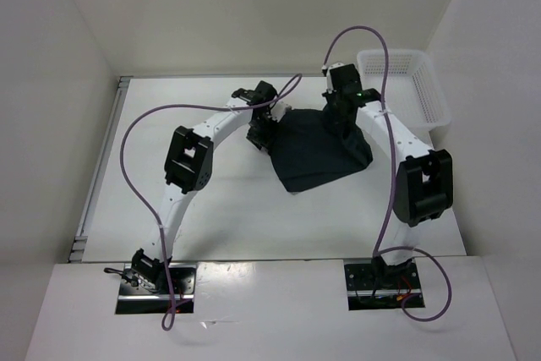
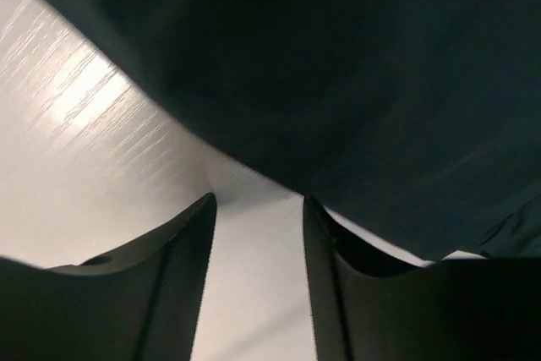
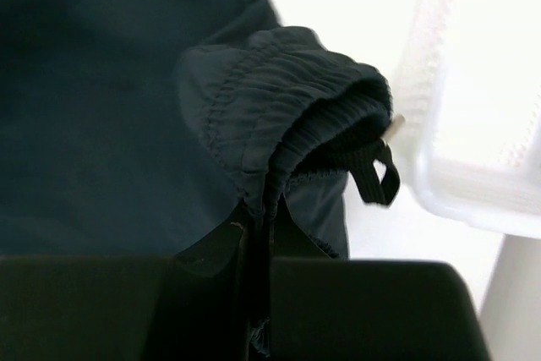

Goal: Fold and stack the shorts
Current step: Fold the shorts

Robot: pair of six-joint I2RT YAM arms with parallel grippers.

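Right wrist: my right pincer (image 3: pixel 258 226) clamped on the gathered waistband of the shorts (image 1: pixel 317 154) | left pincer (image 2: pixel 258 209) parted, empty, at their left edge | shorts mid-table (image 1: pixel 211 200), near basket (image 1: pixel 414 82) | thin, limp, light: pinch waistband and hem corners.

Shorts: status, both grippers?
Left gripper open, empty, beside shorts. Right gripper shut on waistband. Shorts crumpled, not yet folded. White basket close beside right gripper.

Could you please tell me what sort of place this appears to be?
Probably a robotics lab booth: a white table boxed in by plain white walls, two cabled arms bolted to its near edge, black shorts and a mesh basket as props.
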